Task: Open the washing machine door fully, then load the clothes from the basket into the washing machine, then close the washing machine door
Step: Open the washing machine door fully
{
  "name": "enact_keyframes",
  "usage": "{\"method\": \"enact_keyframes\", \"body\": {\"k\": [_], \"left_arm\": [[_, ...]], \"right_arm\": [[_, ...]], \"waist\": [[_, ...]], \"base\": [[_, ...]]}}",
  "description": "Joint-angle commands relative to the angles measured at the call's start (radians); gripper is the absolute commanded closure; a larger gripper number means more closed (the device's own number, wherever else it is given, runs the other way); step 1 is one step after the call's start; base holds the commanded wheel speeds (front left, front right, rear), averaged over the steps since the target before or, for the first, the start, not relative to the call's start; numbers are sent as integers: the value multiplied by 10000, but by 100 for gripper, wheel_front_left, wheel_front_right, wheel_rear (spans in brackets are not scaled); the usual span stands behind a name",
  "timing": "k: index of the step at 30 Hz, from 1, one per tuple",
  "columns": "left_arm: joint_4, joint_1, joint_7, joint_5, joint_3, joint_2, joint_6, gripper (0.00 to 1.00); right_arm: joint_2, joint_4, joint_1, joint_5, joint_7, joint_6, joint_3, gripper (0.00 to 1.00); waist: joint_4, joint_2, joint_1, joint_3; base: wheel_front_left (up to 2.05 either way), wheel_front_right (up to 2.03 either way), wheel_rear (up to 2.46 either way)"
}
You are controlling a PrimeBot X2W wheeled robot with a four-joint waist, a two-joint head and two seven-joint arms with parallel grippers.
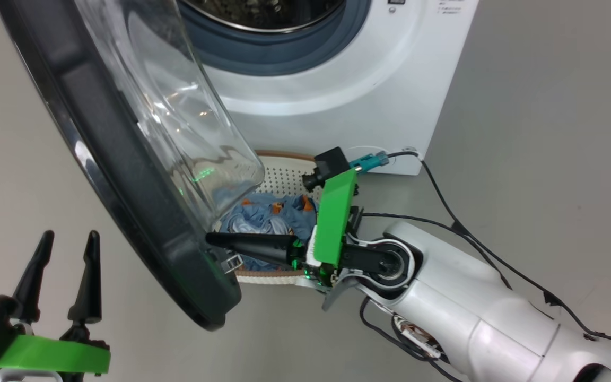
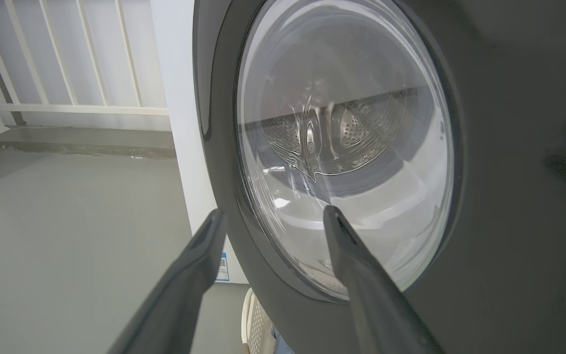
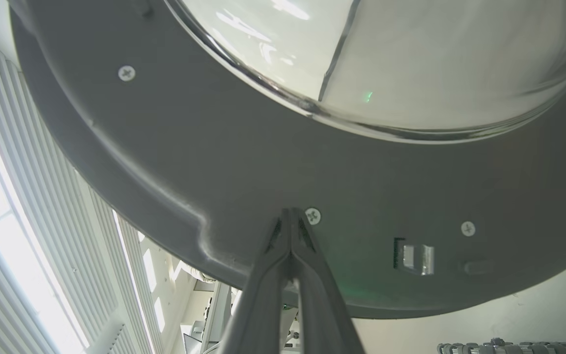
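The washing machine [image 1: 337, 79] stands at the top, its drum mouth uncovered. The washing machine door [image 1: 104, 159] hangs swung out to the left, with its glass dome facing right. My right gripper [image 1: 211, 239] is shut, and its tips rest against the door's inner grey rim [image 3: 214, 147] beside a screw and near the metal latch [image 3: 413, 255]; the right gripper [image 3: 290, 212] holds nothing. My left gripper [image 1: 70, 237] stands open at the lower left, outside the door [image 2: 509, 196], apart from it. The basket [image 1: 284, 175] sits under the door with blue clothes [image 1: 268, 212] inside.
Black cables [image 1: 443, 201] trail over the grey floor right of the machine. A white railing [image 2: 67, 73] and a low ledge [image 2: 81, 142] stand beyond the machine's side [image 2: 180, 123]. The basket's edge [image 2: 253, 319] shows below the door.
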State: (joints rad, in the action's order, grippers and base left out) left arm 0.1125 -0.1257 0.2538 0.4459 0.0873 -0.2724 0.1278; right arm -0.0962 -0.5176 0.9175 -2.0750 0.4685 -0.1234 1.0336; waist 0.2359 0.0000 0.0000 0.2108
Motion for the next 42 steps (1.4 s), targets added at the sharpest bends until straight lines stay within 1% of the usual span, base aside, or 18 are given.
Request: {"method": "enact_keyframes", "body": {"k": [1,6,13,14,20,26,29,30,31,32,33,34,37,42], "left_arm": [[-142,-46,80,-164,-475,-273,29,0],[-80,190,80,-328,-646,-227,29,0],[-28,562,80,-589,-861,-121,29,0],[-28,562,80,-589,-861,-121,29,0],[5,934,80,-790,-1128,-23,29,0],[-15,1248,80,-933,-1375,55,29,0],[-34,1418,80,-992,-1485,138,29,0],[-36,1461,80,-1002,-1520,165,29,0],[-70,1521,80,-1037,-1552,224,29,0],[-145,1613,80,-1099,-1574,315,29,0],[-207,1700,80,-1155,-1602,390,29,0],[-255,1776,80,-1197,-1648,448,29,0],[-337,1926,80,-1284,-1733,571,29,0],[-368,2001,80,-1363,-1798,670,29,0]], "right_arm": [[69,353,-367,-159,-150,-73,-98,100],[-434,851,-844,-412,-370,-73,-169,100],[-1157,1931,-1616,-761,-818,-73,-507,100],[-1157,1931,-1616,-761,-818,-73,-507,100],[-1820,3151,-2674,-1023,-1330,-73,-993,100],[-2219,4006,-3632,-918,-1849,-73,-1504,100],[-2321,4286,-4050,-672,-2259,-73,-1819,100],[-2347,4346,-4171,-496,-2518,-73,-1985,98],[-2341,4382,-4298,-319,-2801,-73,-2163,71],[-2327,4437,-4436,-173,-3033,-73,-2333,56],[-2327,4490,-4568,32,-3315,-73,-2517,22],[-2306,4528,-4691,271,-3652,-73,-2722,0],[-2221,4508,-5004,1067,-4732,-73,-3284,0],[-2167,4279,-5299,2766,-6595,-73,-3972,0]], "waist": [[-191,0,0,-229],[-487,0,0,-590],[-865,0,0,-1099],[-865,0,0,-1099],[-1179,0,0,-1498],[-1463,0,0,-1708],[-1612,0,0,-1806],[-1655,0,0,-1822],[-1705,0,0,-1855],[-1742,0,0,-1888],[-1779,0,0,-1917],[-1829,0,0,-1940],[-1937,0,0,-1991],[-2047,0,0,-2046]], "base": [[0,0,0],[0,0,0],[0,0,0],[0,0,0],[0,0,0],[0,0,0],[0,0,0],[0,0,0],[0,0,0],[0,0,0],[0,0,0],[0,0,0],[0,0,0],[0,0,0]]}}
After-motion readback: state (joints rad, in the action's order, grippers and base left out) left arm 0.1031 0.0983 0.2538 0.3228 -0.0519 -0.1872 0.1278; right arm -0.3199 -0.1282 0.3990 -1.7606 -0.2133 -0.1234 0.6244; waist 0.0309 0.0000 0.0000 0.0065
